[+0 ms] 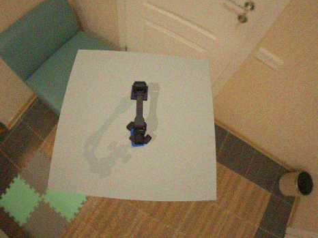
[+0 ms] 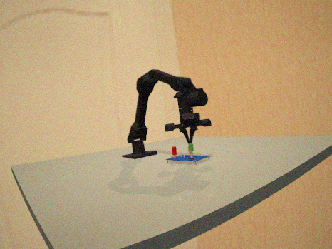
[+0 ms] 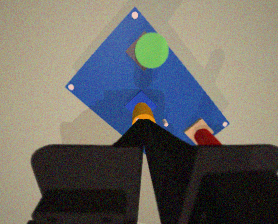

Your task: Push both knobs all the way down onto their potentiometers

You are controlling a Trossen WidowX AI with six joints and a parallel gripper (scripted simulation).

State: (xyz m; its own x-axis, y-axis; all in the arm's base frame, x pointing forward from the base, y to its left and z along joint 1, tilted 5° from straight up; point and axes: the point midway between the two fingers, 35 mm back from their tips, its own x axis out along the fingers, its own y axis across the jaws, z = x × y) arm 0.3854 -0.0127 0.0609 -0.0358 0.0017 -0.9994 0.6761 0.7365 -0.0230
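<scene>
A blue circuit board stands on the table below my gripper. It carries a green knob, a red knob and an orange knob on a blue potentiometer. My gripper is shut with nothing between the fingers. It points straight down, with its closed tips right over the orange knob's top. I cannot tell whether they touch. In the top view the arm hides most of the board.
The arm's base stands on the white table behind the board. A green sofa, a door and a metal bin stand around the table.
</scene>
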